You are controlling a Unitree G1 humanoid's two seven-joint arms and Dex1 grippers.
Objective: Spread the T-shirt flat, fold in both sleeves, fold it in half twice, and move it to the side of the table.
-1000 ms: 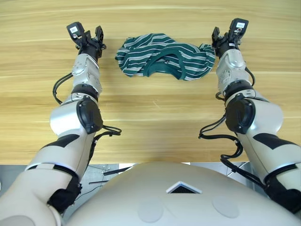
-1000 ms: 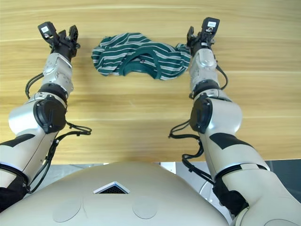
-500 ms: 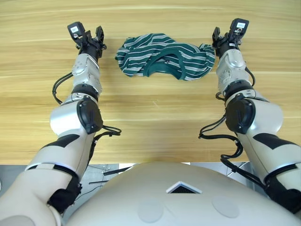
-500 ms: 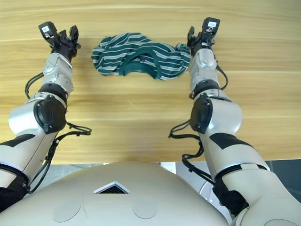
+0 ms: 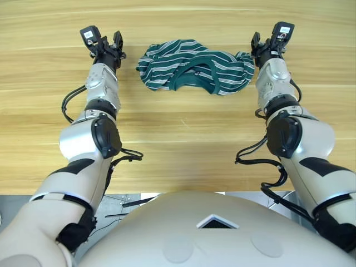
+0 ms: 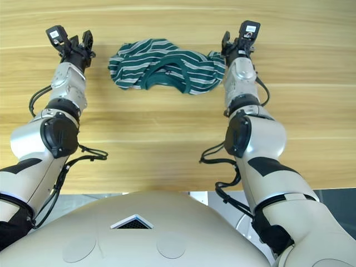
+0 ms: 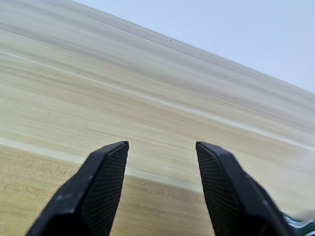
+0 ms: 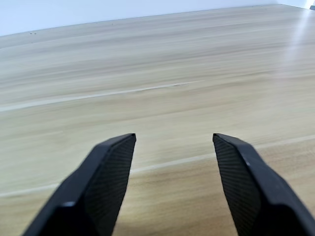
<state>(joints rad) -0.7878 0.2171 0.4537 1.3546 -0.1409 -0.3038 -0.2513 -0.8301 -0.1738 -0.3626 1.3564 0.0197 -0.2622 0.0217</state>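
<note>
Starting at the left gripper, we have its two dark fingers spread wide apart, nothing but bare wood between them. It sits off the left end of the T-shirt, a strip of counter showing between the two, so no contact there. In the left wrist view we catch a sliver of green striped cloth at the very corner, beyond one finger.

Over to the right gripper, and it's the same story: jaws wide, textured pads facing each other, empty, light wood grain running across the gap. This one sits just beside the right end of the T-shirt, much closer than its partner on the other side. Whether it actually touches the cloth, we cannot tell.

Between them lies the T-shirt itself, dark green with thin white stripes, crumpled into a low bunched heap and not spread out at all. Its solid green neckband curves along the edge of the heap nearer the robot. Folds and ridges run across the cloth, and we can't make out either sleeve.

Both forearms stretch out on either side of the T-shirt, roughly level with each other, the heap lying in the space between the two wrists.
</note>
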